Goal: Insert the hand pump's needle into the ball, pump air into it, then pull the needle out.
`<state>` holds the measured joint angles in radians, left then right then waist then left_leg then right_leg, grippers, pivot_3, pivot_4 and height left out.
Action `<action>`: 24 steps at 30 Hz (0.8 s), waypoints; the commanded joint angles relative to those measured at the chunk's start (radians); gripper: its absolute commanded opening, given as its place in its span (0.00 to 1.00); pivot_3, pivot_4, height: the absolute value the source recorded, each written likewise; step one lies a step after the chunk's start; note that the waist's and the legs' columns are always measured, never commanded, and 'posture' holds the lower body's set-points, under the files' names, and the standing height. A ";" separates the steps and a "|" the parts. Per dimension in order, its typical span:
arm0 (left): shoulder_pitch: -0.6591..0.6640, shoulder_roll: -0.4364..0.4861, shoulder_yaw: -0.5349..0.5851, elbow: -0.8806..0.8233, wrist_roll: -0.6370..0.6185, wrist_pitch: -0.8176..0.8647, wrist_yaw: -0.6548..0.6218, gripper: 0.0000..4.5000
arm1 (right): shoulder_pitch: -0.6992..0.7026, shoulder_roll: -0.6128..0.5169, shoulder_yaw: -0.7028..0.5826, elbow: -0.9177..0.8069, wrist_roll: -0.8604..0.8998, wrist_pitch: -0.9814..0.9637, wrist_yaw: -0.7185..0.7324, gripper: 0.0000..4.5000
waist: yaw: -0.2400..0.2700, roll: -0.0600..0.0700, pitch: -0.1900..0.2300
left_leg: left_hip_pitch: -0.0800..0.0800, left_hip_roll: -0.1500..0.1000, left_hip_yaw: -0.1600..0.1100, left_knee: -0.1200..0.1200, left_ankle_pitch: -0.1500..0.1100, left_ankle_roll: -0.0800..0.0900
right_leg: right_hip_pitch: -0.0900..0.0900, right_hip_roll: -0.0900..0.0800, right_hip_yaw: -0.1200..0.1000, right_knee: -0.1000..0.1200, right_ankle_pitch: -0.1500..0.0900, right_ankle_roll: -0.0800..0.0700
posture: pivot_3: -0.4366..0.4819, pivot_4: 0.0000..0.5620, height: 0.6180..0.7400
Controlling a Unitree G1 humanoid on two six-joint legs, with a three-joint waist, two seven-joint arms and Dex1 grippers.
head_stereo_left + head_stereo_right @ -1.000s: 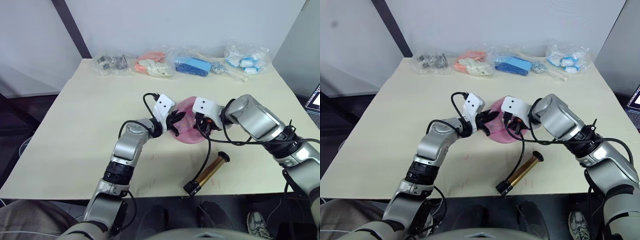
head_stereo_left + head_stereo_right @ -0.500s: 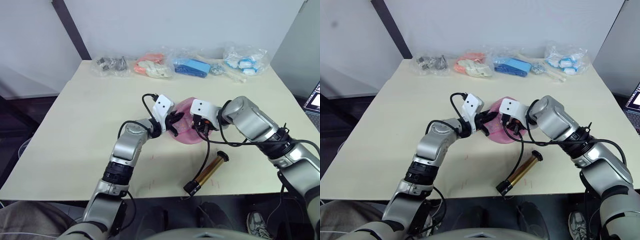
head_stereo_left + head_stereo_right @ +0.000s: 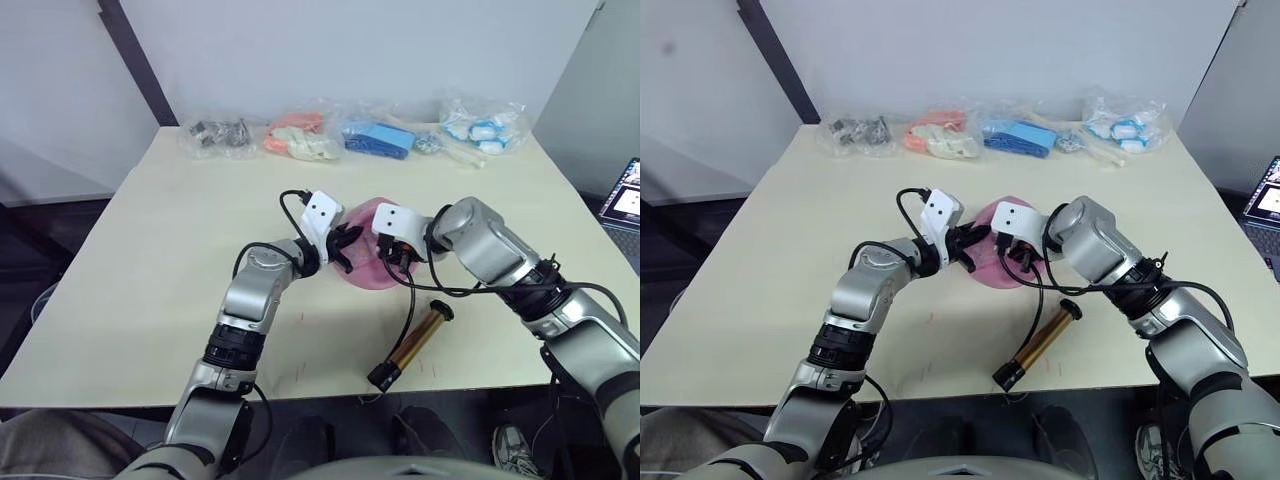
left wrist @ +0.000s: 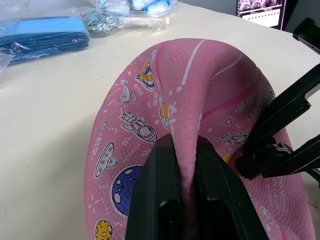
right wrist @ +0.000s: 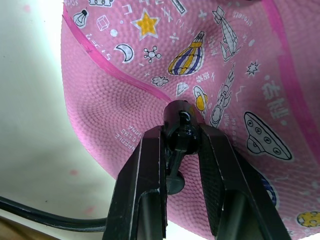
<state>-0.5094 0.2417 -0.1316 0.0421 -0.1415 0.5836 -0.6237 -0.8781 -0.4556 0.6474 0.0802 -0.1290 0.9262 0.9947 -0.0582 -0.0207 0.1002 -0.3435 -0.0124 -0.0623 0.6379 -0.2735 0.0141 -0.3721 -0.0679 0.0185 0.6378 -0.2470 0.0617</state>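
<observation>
Right wrist view: right end effector (image 5: 182,150) still clamps needle (image 5: 181,131) against ball (image 5: 210,75).

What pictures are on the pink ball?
The ball has little cartoon prints: rockets, planets and a flying saucer, plus a balloon and a star. The right wrist view shows them best.

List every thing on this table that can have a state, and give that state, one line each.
ball: deflated, a fold pinched by the left gripper.
needle fitting: pressed against the ball, held by the right gripper.
pump: lying flat by the table's near edge, handle untouched.
hose: slack, running from pump to fitting.
bags: lying in a row along the far edge.
</observation>
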 commanded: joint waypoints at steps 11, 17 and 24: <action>0.032 -0.032 -0.059 0.038 -0.019 0.061 -0.026 0.00 | 0.124 0.104 0.081 0.124 -0.086 0.026 -0.077 0.08 | -0.003 0.000 -0.007 | 0.000 0.000 -0.002 -0.001 0.000 -0.001 | 0.000 0.001 0.000 -0.001 -0.001 0.000 | 0.48 0.27 0.97; 0.033 -0.029 -0.059 0.038 -0.019 0.063 -0.028 0.00 | 0.129 0.135 0.061 0.178 -0.111 0.016 -0.104 0.08 | -0.008 0.000 -0.008 | 0.002 0.000 -0.005 -0.002 -0.002 -0.003 | 0.000 0.004 0.001 -0.001 -0.001 0.001 | 0.48 0.27 0.97; 0.032 -0.029 -0.059 0.039 -0.019 0.063 -0.031 0.00 | 0.146 0.165 0.048 0.225 -0.134 -0.004 -0.126 0.08 | -0.011 0.000 -0.008 | 0.012 0.000 -0.013 -0.004 -0.004 -0.007 | 0.010 0.008 0.001 -0.005 -0.003 -0.001 | 0.48 0.27 0.97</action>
<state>-0.5054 0.2401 -0.1118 0.0641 -0.1394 0.6045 -0.6137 -0.8168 -0.3135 0.6172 0.1548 -0.2520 0.9059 0.8991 -0.0690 -0.0208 0.0917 -0.3274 -0.0126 -0.0764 0.6326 -0.2778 0.0068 -0.3584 -0.0598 0.0198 0.6308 -0.2511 0.0613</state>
